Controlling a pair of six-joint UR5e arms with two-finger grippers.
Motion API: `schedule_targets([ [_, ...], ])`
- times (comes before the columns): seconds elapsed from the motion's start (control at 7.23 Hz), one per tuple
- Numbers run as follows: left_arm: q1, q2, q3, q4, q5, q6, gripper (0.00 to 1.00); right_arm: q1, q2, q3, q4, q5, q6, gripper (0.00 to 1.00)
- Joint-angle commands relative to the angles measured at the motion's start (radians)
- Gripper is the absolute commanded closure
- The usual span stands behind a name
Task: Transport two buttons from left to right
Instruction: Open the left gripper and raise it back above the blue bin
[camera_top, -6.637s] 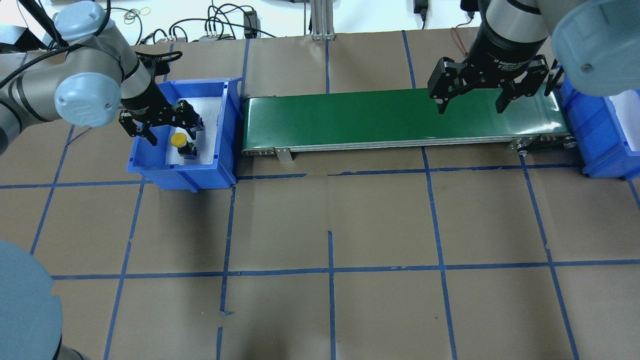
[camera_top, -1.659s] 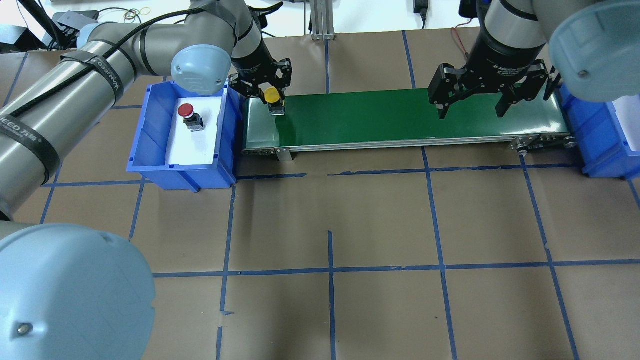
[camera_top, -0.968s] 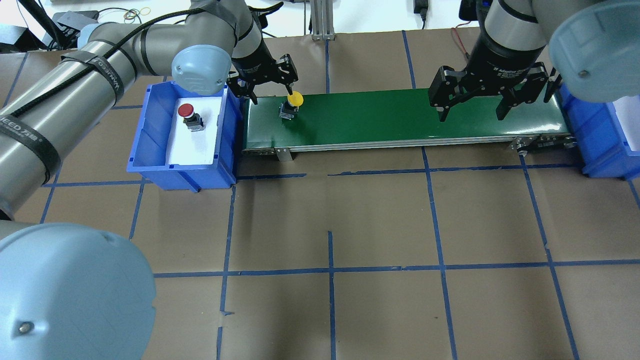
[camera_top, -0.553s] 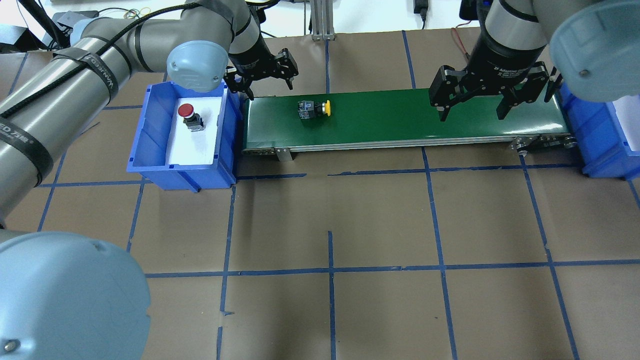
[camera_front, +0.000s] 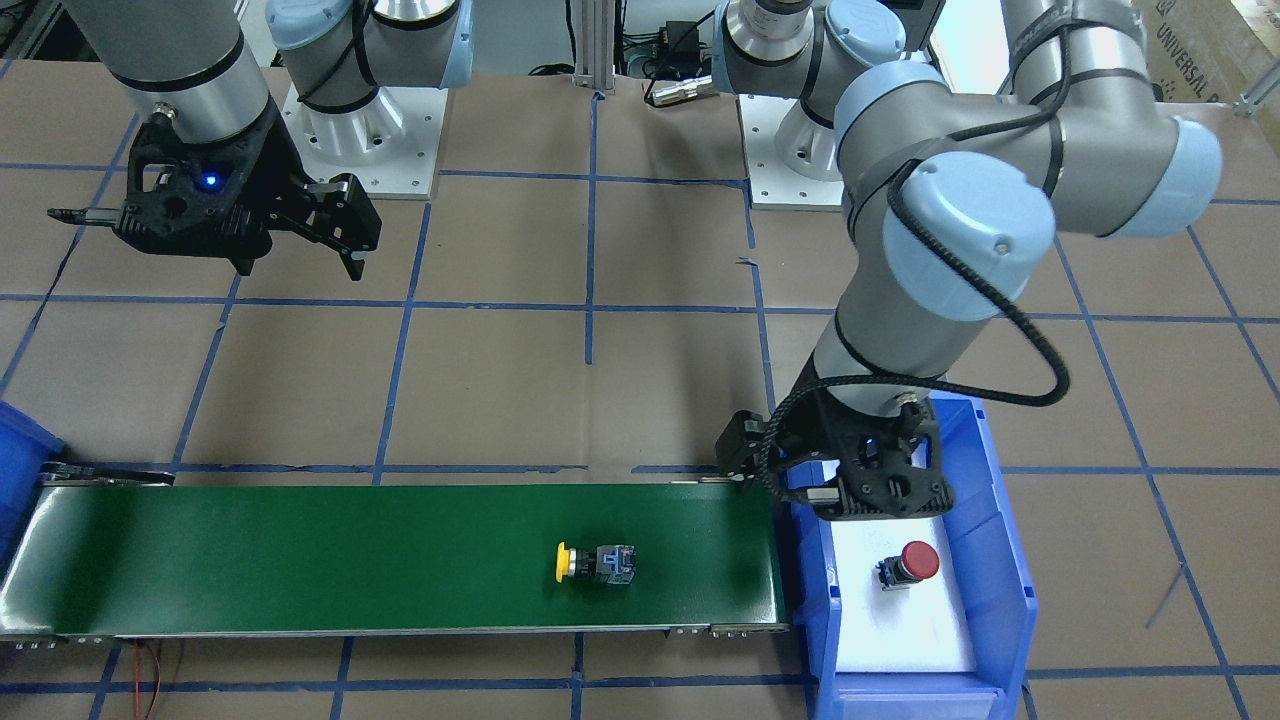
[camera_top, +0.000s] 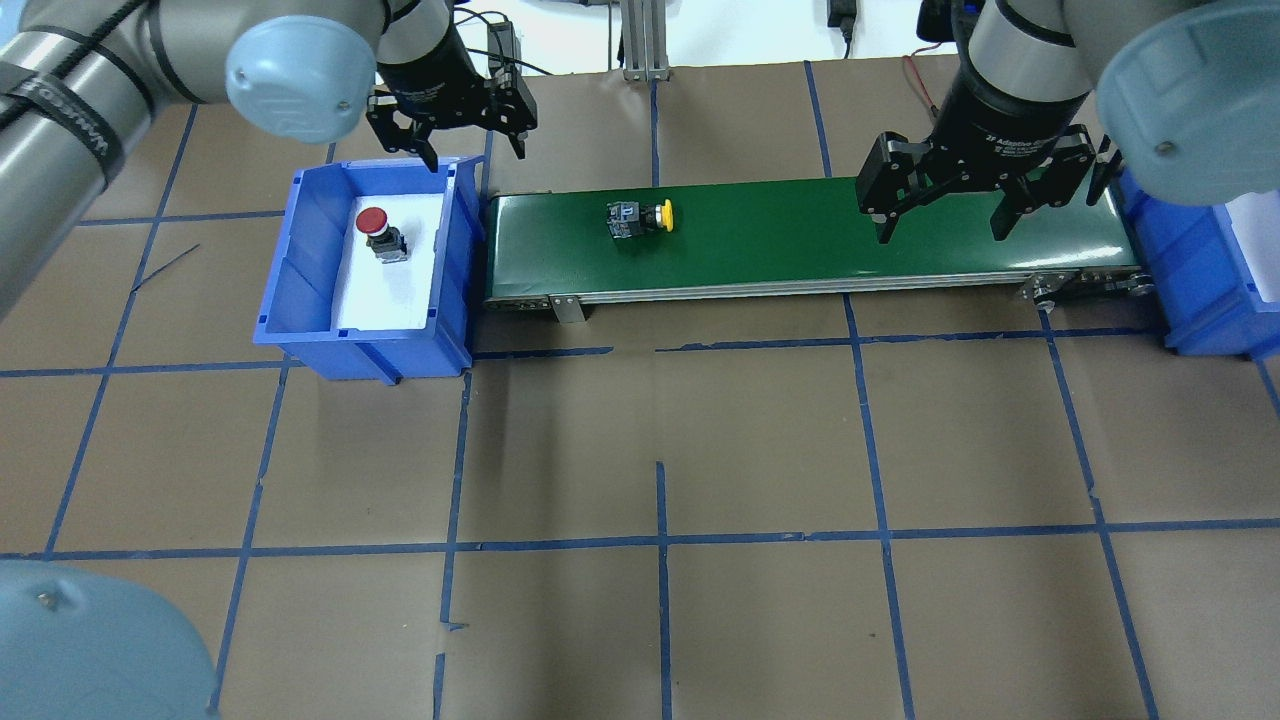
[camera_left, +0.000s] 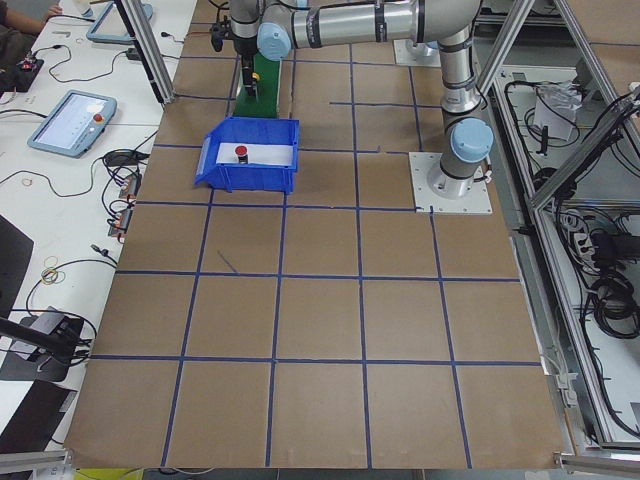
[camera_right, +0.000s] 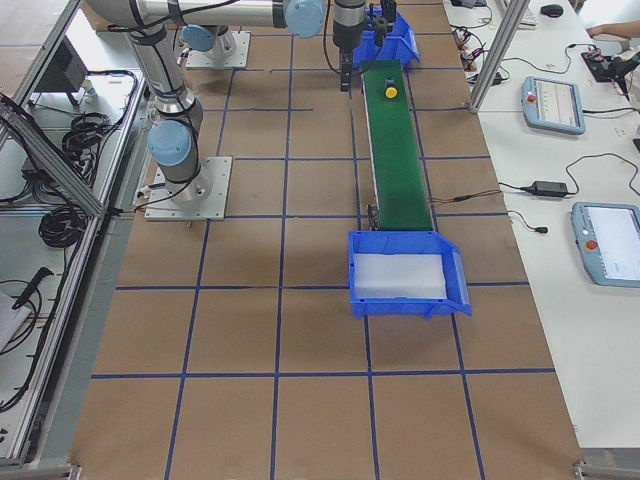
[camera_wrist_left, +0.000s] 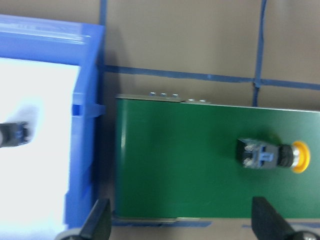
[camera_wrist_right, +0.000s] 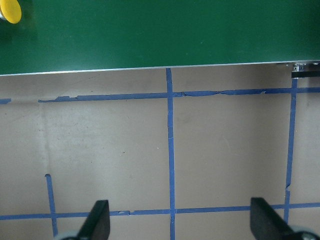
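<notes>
The yellow button (camera_top: 640, 216) lies on its side on the green conveyor belt (camera_top: 800, 235), cap toward the right; it also shows in the front view (camera_front: 595, 563) and the left wrist view (camera_wrist_left: 272, 155). The red button (camera_top: 378, 232) stands in the left blue bin (camera_top: 300, 260), also seen in the front view (camera_front: 910, 565). My left gripper (camera_top: 472, 150) is open and empty, raised over the bin's far right corner by the belt's left end. My right gripper (camera_top: 942, 232) is open and empty above the table in front of the belt.
A second blue bin (camera_top: 1200, 270) with a white liner stands at the belt's right end and shows empty in the exterior right view (camera_right: 405, 275). The brown table carries blue tape lines. Cables lie beyond the far edge.
My left gripper carried the yellow button from the bin to the belt's left end and let go. The button tipped over and moved right. The left gripper drew back left; the right arm stayed.
</notes>
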Motion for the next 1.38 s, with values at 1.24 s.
schedule_targets([
  [1.24,0.147,0.270,-0.151,-0.186,0.121,0.166,0.00,-0.010,0.000,0.003,-0.006,0.002,-0.061,0.00],
])
